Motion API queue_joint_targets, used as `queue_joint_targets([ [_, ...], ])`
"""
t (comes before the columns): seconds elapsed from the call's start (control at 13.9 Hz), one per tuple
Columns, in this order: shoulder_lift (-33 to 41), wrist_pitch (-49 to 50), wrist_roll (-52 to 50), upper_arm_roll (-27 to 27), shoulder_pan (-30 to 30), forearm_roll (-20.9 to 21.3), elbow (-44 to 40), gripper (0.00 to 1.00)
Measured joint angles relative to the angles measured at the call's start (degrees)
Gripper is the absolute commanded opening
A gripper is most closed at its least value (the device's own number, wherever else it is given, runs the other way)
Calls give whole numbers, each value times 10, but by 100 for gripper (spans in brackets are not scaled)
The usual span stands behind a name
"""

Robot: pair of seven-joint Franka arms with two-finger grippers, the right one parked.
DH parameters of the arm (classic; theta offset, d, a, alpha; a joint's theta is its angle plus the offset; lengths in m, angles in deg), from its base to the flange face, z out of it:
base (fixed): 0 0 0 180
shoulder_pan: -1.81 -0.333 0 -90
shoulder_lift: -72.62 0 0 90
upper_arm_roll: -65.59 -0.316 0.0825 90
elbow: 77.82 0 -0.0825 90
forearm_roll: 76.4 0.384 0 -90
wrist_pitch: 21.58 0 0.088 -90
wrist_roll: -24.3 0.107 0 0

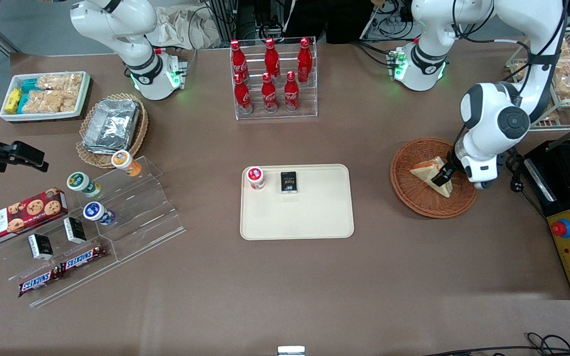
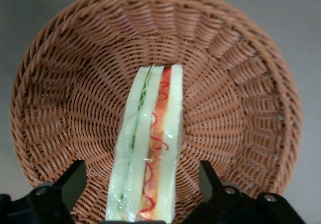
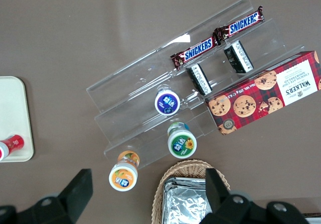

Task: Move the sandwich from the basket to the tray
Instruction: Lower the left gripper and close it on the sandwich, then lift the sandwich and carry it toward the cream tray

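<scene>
Now I am holding my tool (image 2: 143, 194) low over the basket (image 1: 408, 198), which is lying on the surface toward the working arm's end. The fingers (image 2: 70, 184) are standing apart, one on each side of the sandwich (image 2: 148, 148), and I judge that they are not yet pressing the bread. The sandwich is standing on its edge inside the basket, with the green and red-orange filling turned up toward my wrist camera; a thin clear wrap seems to be covering it. In the front view the sandwich (image 1: 431, 174) is lying about at the basket's centre.

So the step in hand is, I think, the grasp itself. The next move is calling for a gentle closing on the two bread faces, because the wedge looks soft and could be crushed or slip in its wrap. After that I should be lifting it clear of the woven rim and carrying it to the tray (image 1: 314, 222), where a small red-capped jar (image 1: 256, 177) and a black packet (image 1: 288, 182) are occupying the 11 o'clock part, so the bare area around 5 o'clock looks safer.
</scene>
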Motion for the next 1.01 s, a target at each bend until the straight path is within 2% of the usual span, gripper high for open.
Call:
queue_joint_targets([
  [0.07, -4, -13, 0, 0, 0, 0, 9, 73],
  [0.14, -8, -31, 0, 0, 0, 0, 19, 25],
  [0.22, -13, -44, 0, 0, 0, -1, 26, 0],
  [0.79, -17, -55, 27, 1, 12, 1, 25, 0],
  [1.01, 16, -1, 83, 14, 13, 5, 8, 0],
])
